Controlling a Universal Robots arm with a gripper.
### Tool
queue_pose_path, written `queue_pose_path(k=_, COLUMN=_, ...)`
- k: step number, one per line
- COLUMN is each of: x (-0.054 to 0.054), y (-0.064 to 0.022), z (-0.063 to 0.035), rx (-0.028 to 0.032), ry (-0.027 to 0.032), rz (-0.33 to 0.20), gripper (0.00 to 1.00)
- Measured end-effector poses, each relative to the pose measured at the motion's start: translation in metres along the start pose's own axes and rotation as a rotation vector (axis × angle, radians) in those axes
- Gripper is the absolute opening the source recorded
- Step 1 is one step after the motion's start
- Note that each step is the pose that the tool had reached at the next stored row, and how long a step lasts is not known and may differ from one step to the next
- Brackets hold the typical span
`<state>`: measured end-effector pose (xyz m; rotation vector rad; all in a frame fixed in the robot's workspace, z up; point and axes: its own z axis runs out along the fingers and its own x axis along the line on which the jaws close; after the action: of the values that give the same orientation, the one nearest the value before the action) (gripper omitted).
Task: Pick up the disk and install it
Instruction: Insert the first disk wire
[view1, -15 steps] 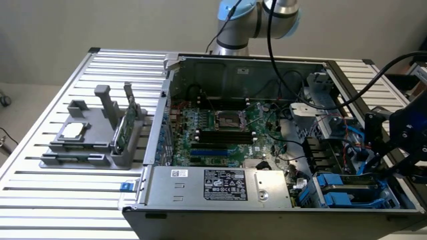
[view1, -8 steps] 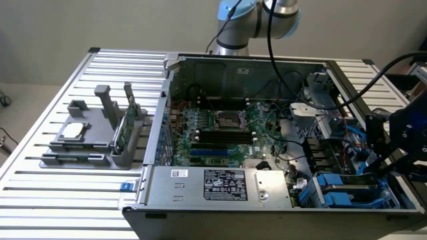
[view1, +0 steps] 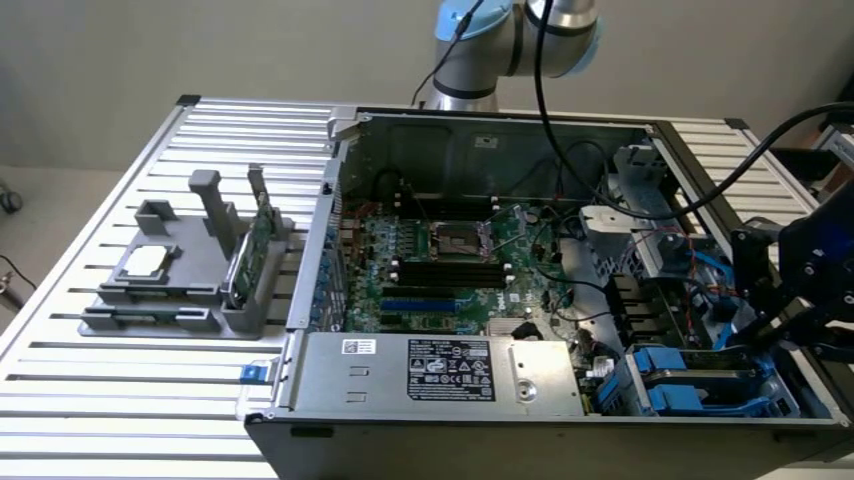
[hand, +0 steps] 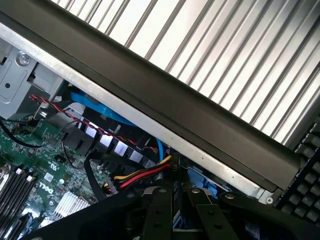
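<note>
Blue plastic frames the disk (view1: 697, 376), which lies flat in the drive bay at the near corner of the computer case (view1: 494, 118), on the exterior view's right, beside the power supply (view1: 441, 370). The gripper (view1: 766, 332) hangs over the case's side wall at that same corner. The disk therefore sits just beside and below it, toward the exterior view's left and inside the case. Its long axis seems to run along the case's near wall, though the carrier and cables crowding the bay make that a loose reading. The gripper is nearly closed and most likely gripping something, but what I cannot tell: in the exterior view it is a dark mass against the dark wall, and in the wrist view its tip is cut off at the frame edge. A sliver of blue shows there beside red and yellow wires (hand: 142, 176), but how much of the disk that is lies hidden under the wall's rim (hand: 200, 125).
</note>
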<state>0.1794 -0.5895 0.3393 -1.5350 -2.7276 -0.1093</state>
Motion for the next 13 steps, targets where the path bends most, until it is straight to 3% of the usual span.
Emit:
queue_pose_path(k=5, x=0.002, y=-0.0030, z=-0.0046, rx=0.0010, ry=0.0035, rz=0.002, gripper=0.16)
queue_pose_path(k=8, x=0.004, y=-0.0051, z=-0.0087, rx=-0.0071, ry=0.0182, rz=0.004, gripper=0.16)
queue_pose_path(k=9, x=0.004, y=-0.0057, z=-0.0097, rx=-0.0084, ry=0.0200, rz=0.005, gripper=0.16)
queue_pose_path(k=13, x=0.007, y=-0.0098, z=-0.0106, rx=-0.0088, ry=0.0200, rz=0.010, gripper=0.16)
